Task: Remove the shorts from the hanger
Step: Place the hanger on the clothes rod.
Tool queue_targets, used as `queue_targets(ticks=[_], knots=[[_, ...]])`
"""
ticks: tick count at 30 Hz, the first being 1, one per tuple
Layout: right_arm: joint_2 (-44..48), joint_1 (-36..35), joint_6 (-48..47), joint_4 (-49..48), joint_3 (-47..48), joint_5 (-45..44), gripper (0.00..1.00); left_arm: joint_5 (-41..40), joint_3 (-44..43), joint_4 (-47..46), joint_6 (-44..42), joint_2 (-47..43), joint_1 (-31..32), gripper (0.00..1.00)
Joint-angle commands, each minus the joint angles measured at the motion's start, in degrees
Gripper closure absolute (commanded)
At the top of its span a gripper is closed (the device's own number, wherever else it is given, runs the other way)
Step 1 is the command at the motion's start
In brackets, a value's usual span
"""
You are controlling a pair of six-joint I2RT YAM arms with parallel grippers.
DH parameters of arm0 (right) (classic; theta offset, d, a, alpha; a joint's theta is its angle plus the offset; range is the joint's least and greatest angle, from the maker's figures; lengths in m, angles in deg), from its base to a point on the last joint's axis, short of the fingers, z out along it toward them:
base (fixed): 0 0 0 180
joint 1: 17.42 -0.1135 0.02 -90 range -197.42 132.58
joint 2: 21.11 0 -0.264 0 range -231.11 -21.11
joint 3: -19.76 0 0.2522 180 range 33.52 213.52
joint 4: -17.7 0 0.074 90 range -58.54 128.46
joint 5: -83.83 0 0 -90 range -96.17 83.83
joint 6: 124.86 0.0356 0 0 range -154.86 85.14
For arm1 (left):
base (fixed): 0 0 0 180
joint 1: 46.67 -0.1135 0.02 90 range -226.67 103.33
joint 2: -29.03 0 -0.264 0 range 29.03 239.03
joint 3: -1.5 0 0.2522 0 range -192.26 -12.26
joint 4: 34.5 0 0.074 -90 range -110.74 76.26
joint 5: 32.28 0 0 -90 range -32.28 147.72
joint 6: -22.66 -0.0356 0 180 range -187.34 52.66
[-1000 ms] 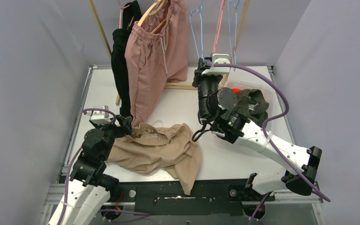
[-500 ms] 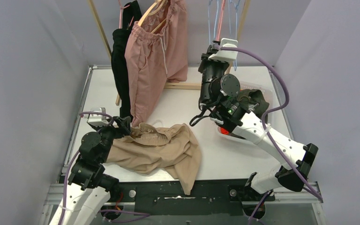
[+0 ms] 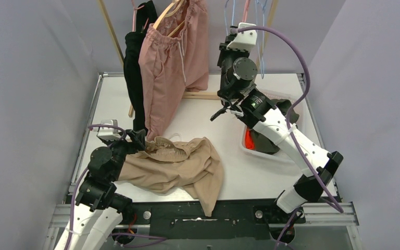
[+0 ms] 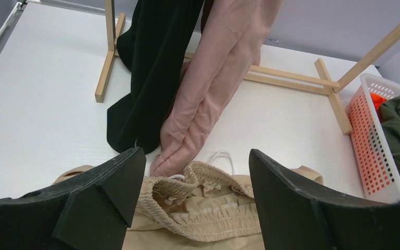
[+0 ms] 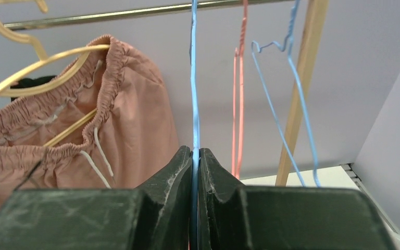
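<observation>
**Lower left to upper right: one possible snag**

Lower left, the left fingers (image 3: 137, 138) gape empty well above the beige shorts (image 3: 177, 166) on the desk (image 3: 208, 112). Closing would meet only air. Upper centre, the pink shorts (image 3: 174, 62) hang well apart from the right fingers (image 5: 186, 164), which are pinched shut on a bare blue hanger (image 5: 194, 78) that might unhook.

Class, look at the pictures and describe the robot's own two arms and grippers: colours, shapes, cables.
The left arm and right arm both have white shells between black joints, each trailed by a purple cable. The left gripper and right gripper have chunky black wedge-shaped fingers, slightly scuffed.
</observation>
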Motion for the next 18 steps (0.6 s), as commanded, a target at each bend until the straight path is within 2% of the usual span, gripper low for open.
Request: queue_targets(ticks=[1,11,18], knots=[[-1.1,2.3,4.2,6.3,5.2,4.6,1.00,-0.4,-0.4,-2.1,0.3,-0.5,0.2,0.27],[-6.0,7.0,12.2,23.0,13.9,11.5,1.00,-0.4,-0.4,-1.9,0.3,-1.5,0.2,0.27],[-6.2,6.8,15.1,26.1,12.5,13.4,1.00,-0.5,-0.3,-1.8,0.4,-2.2,0.3,0.27]])
